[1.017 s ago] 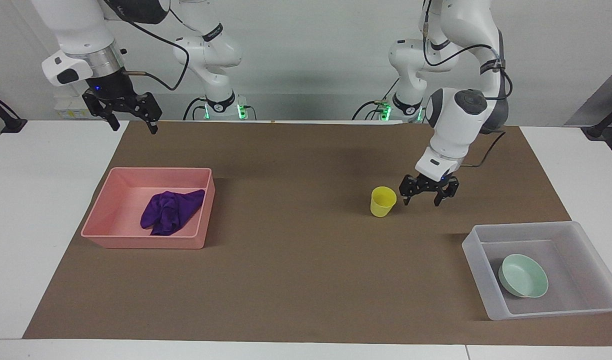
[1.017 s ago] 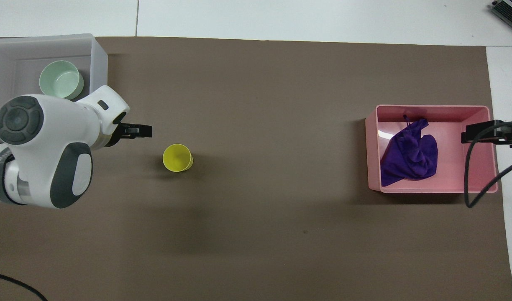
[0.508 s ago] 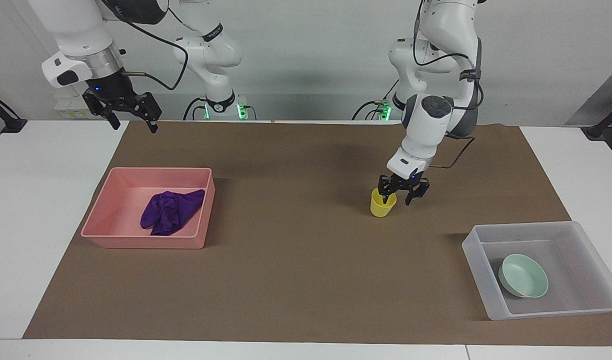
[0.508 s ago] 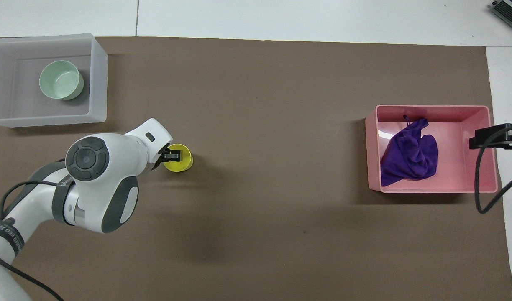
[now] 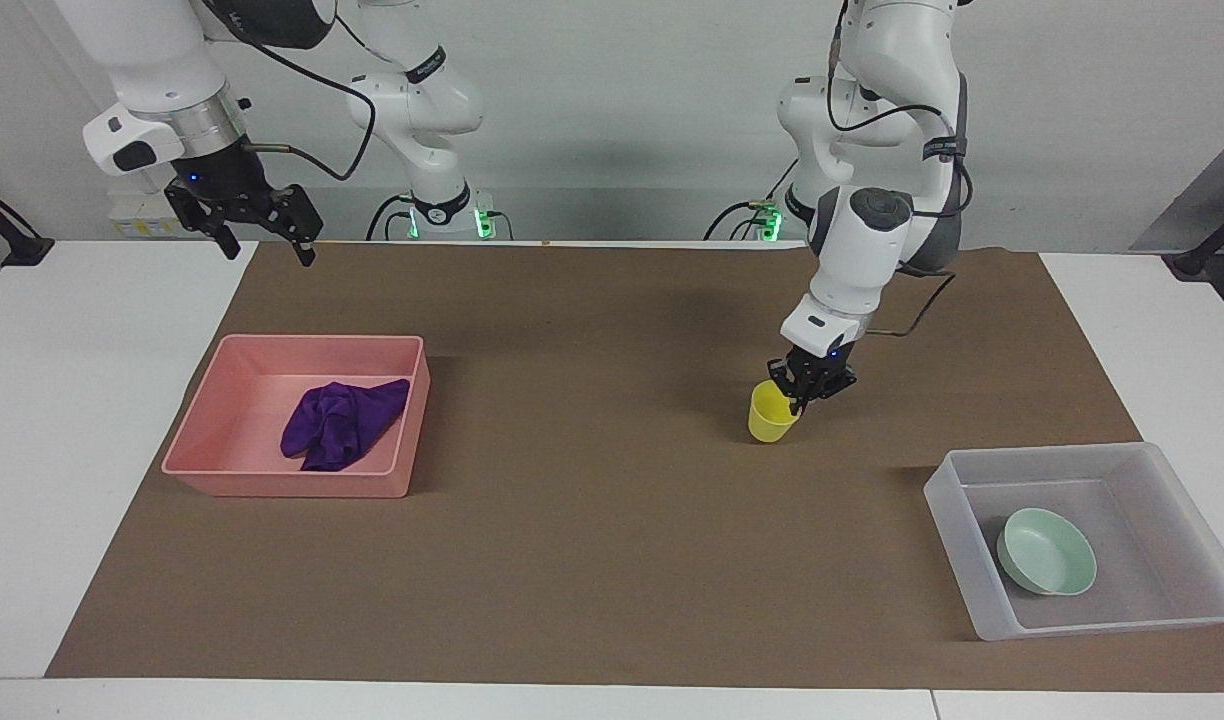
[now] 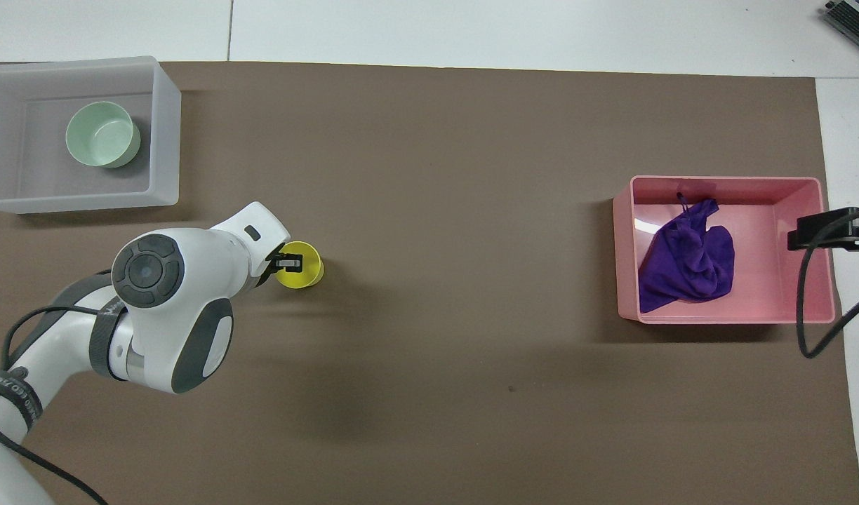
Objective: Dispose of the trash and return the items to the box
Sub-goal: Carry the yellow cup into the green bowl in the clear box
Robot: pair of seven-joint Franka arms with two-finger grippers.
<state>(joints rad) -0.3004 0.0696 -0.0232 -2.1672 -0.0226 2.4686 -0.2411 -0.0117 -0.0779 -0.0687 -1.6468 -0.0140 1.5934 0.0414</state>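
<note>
Left gripper (image 5: 799, 402) pinched on yellow cup (image 5: 771, 420) rim, cup on mat mid-table toward left arm's end. Cup looks light, thin-walled, slippery; rim pinch suits. Clear box (image 5: 957, 470) holds mint bowl (image 5: 1047, 566); pink bin (image 5: 282, 483) holds purple rag (image 5: 340, 424). Right gripper (image 5: 262, 245) waits, jaws wide, over table edge.

My white table (image 5: 92, 400) carries a brown mat (image 5: 612, 560); on the mat sit a pink bin (image 5: 397, 420), a yellow cup (image 5: 769, 422), and a clear box (image 5: 957, 525).
</note>
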